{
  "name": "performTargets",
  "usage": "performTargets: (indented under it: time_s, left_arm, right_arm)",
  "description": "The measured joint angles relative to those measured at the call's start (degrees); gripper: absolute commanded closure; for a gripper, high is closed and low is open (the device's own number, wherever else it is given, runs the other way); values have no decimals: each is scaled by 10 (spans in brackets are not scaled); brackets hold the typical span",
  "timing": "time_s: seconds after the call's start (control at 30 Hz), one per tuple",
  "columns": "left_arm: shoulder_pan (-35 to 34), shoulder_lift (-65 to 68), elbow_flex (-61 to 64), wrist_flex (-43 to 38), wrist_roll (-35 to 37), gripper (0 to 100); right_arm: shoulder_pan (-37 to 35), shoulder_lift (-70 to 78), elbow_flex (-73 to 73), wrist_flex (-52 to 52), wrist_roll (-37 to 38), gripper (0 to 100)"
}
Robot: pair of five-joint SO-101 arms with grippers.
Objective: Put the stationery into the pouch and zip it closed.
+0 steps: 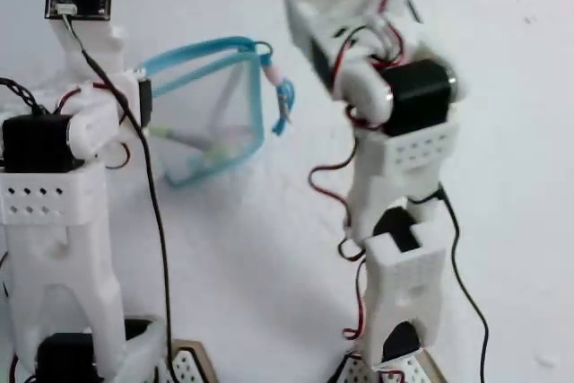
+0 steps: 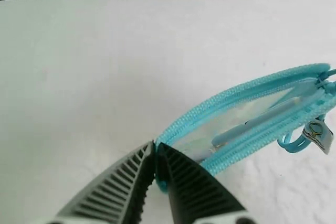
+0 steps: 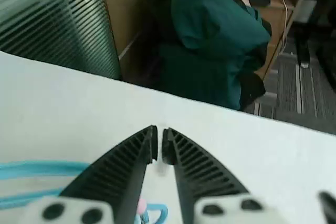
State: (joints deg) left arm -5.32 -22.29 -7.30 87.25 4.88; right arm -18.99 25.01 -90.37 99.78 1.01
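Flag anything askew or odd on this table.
The pouch sits tilted rather than flat, one corner pinched in the left tool, its zip open with stationery inside. Nothing looks spilled or damaged.

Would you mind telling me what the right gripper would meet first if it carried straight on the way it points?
Probably nothing but the bare white table: the right gripper points across it toward its far edge, and no object lies in that line. Depth is hard to judge.
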Motion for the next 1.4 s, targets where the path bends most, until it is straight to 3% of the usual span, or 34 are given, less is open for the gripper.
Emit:
performTargets:
  time_s: [0.2,0.73,0.9,1.17,1.4]
  left_arm:
    - [0,0,0,0,0,976]
    - [0,0,0,0,0,976]
    - [0,0,0,0,0,976]
    - [0,0,0,0,0,976]
    - [0,0,0,0,-1,976]
  right_arm:
    - [37,9,111,8,13,670]
    - [39,-116,561,-19,140,669]
    - [65,-173,724,-130,150,669]
    - [69,-207,1003,-424,199,667]
    - [29,-207,1084,-567,199,666]
